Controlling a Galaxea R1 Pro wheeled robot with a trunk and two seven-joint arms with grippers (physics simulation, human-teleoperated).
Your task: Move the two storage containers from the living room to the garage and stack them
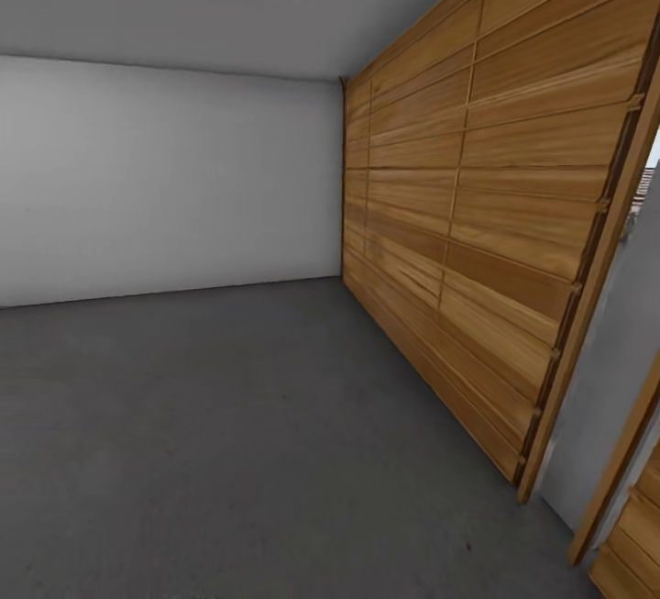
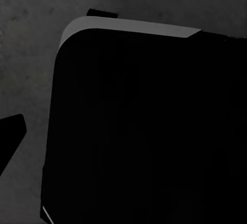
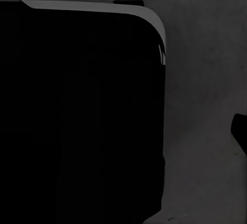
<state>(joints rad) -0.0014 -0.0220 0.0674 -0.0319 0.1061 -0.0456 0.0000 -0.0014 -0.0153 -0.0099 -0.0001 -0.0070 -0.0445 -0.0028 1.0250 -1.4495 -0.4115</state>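
You're facing the garage: dark grey floor [image 1: 229, 434] across the lower frame, white wall [image 1: 165, 177] at left, wood-slat door [image 1: 477, 214] at right. Both wrist views show a black robot body [image 2: 149, 131] over concrete. Tool openings: cannot tell. Containers' location: cannot tell.

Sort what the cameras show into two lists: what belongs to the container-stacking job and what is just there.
Belongs to the job:
- concrete floor, dark grey, where the stack is meant to go
- garage itself, marked by the wood-slat door

Just there:
- white wall
- black rounded body, apparently the robot's own, also in the right wrist view
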